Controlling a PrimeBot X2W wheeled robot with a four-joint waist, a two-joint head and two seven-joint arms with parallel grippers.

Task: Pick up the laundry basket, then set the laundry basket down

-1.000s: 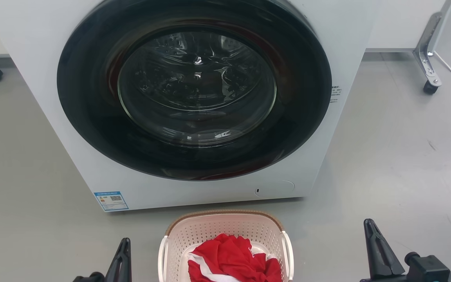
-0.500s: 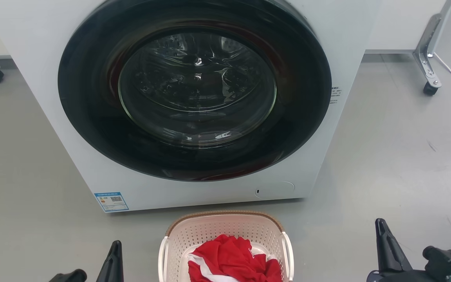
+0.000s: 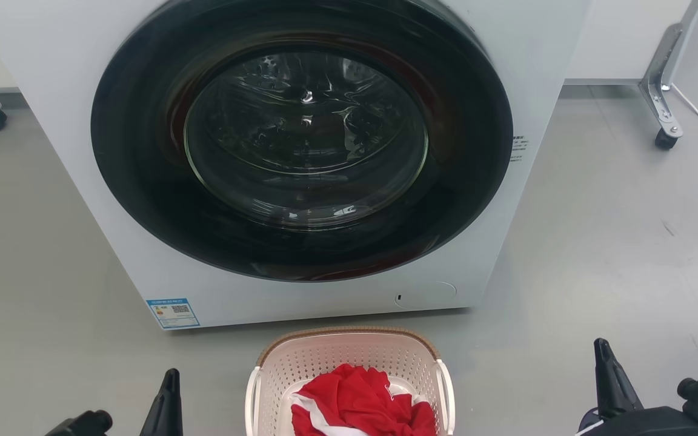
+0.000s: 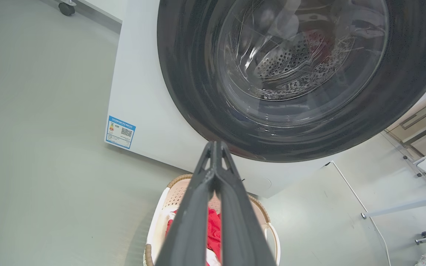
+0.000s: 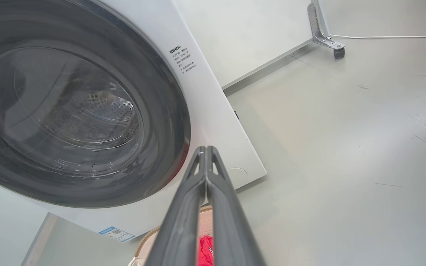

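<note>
Head: basket (image 3: 349, 357) on floor (image 3: 597, 242), just before washer (image 3: 113, 242), red cloth (image 3: 355, 399) inside. Left gripper (image 3: 167, 399) and right gripper (image 3: 609, 378) flank basket, both clear of handles, holding nothing.

Left wrist: left gripper (image 4: 215, 147) tips pressed together; basket (image 4: 159, 221) below.

Right wrist: right gripper (image 5: 205, 149) tips pressed together; basket (image 5: 147, 236) low in view.

Scene fits basket awaiting lift, or already set back down.

Risk, as judged: basket light and close to washer. Stray arm swing could nudge or tip it and spill cloth. Uneven hold on handles would tilt it.
</note>
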